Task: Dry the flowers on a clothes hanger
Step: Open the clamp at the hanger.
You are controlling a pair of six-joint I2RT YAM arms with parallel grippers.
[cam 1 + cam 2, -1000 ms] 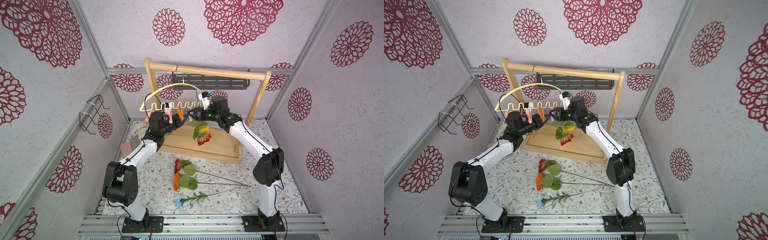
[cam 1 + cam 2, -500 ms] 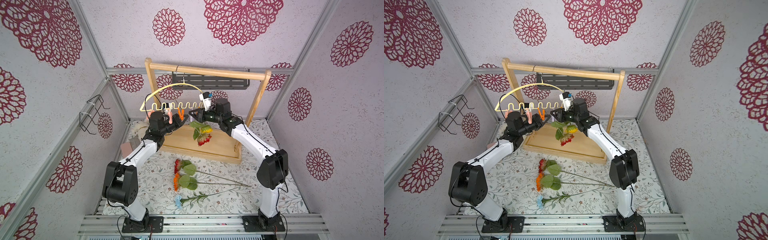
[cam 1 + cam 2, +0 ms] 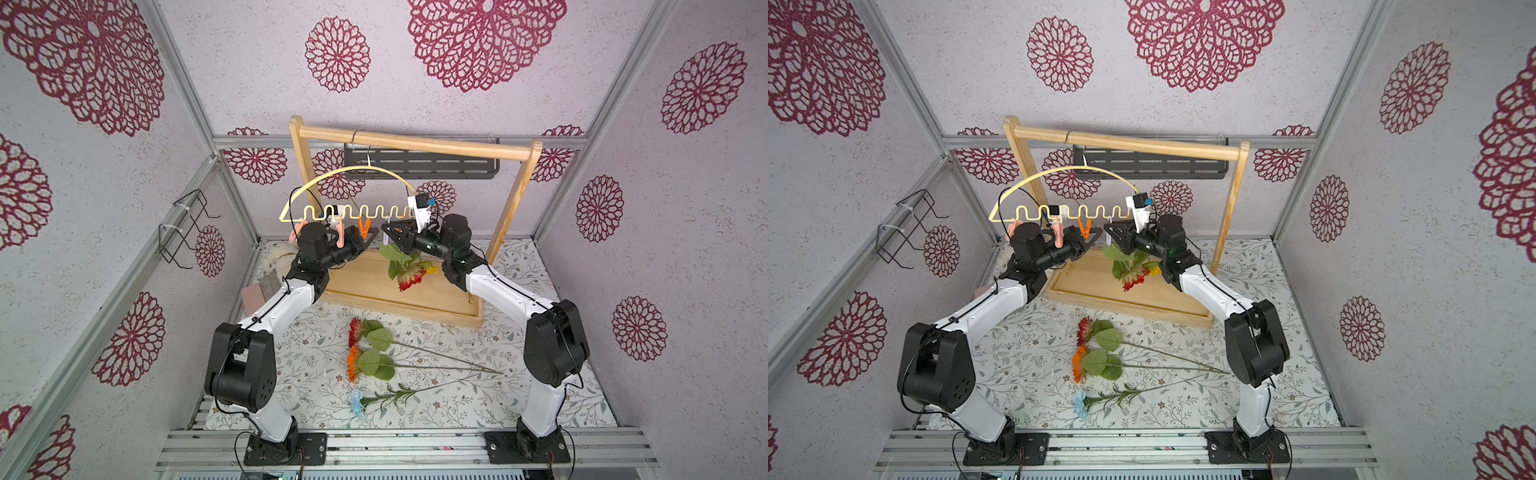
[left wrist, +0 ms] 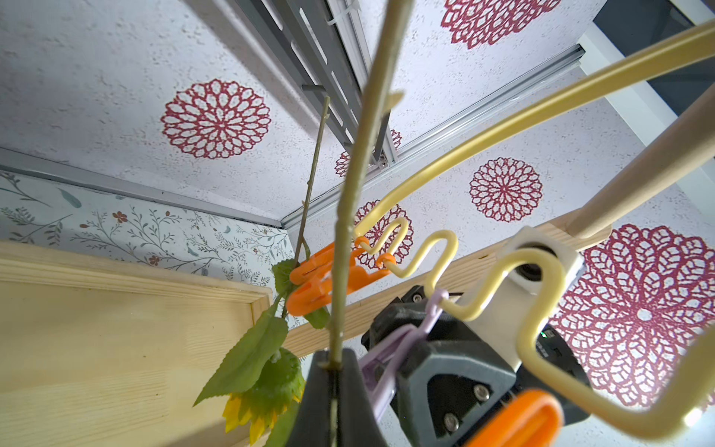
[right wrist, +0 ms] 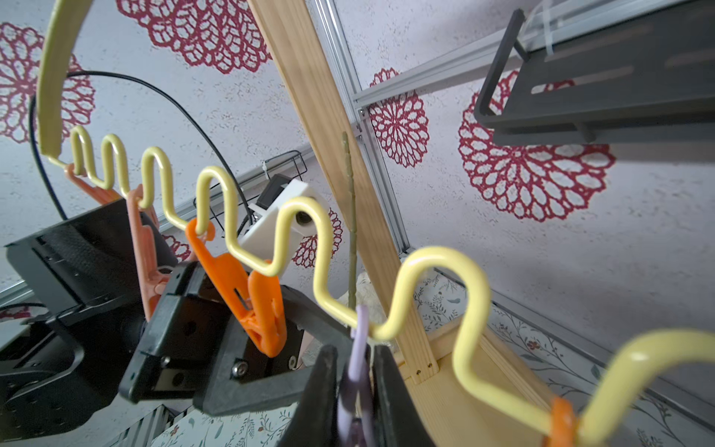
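- Under the wooden rack (image 3: pixel 415 143), in both top views, the clothes hanger (image 3: pixel 353 171) hangs by its hook. The left gripper (image 3: pixel 366 243) and right gripper (image 3: pixel 387 233) meet just below its wavy bar (image 3: pixel 374 212).
- A red flower (image 3: pixel 409 279) and a yellow flower (image 3: pixel 430 270) hang head-down there. Three more flowers (image 3: pixel 353 363) lie on the table (image 3: pixel 457 399), stems running toward the right arm.
- In the left wrist view, the left gripper is clenched on a thick stem (image 4: pixel 348 193) — judged to be the red flower's. Its long axis runs near vertical, cut end up, past the wavy bar.
- The yellow flower's thinner stem sits in an orange clothespin (image 4: pixel 321 282).
- In the right wrist view, the right gripper's jaws pinch the lilac clothespin (image 5: pixel 361 336) from both sides. Whether its mouth gapes cannot be told. The stem (image 5: pixel 351 216) rises just behind it.
- Procedure, as a judgement: squeeze the pin fully, then bring the stem sideways into the open mouth — keeping it vertical. Relax the right jaws before the left lets go. A partial squeeze risks pushing the pin along the bar.
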